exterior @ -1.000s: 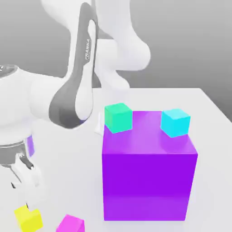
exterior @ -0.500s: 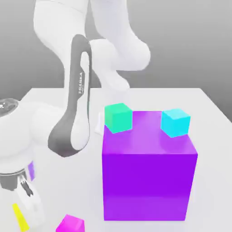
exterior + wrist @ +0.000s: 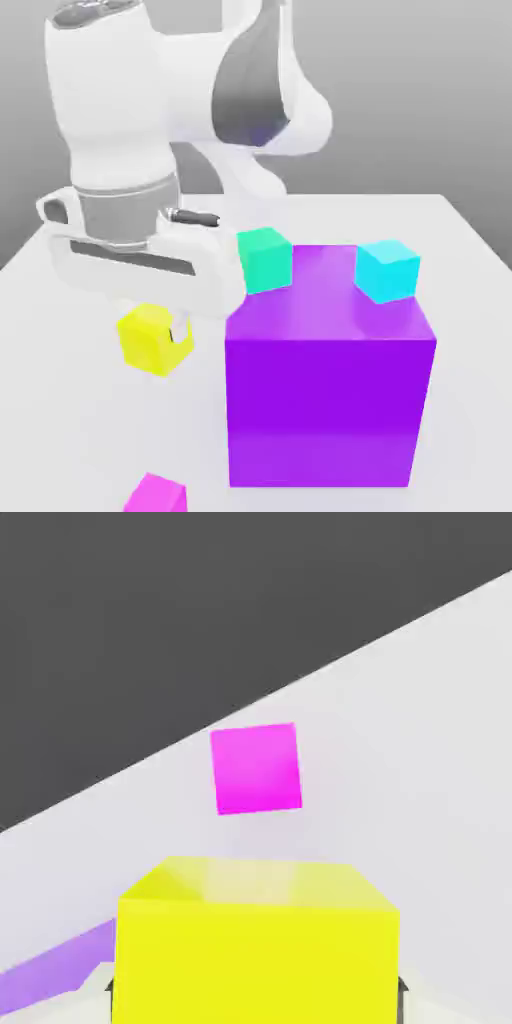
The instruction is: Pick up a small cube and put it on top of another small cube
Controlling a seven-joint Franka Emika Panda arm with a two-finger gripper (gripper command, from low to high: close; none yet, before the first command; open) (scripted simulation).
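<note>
The jaws are clamped on the small yellow cube (image 3: 152,340) (image 3: 256,942), holding it clear of the tabletop (image 3: 60,400); a magenta cube (image 3: 155,494) lies below them.

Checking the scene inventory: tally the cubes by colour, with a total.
Yellow cube: 1
Magenta cube: 1
Green cube: 1
Cyan cube: 1
Big purple cube: 1
Total: 5

Purple cube (image 3: 330,400) (big) beside tool (image 3: 155,335)
</note>
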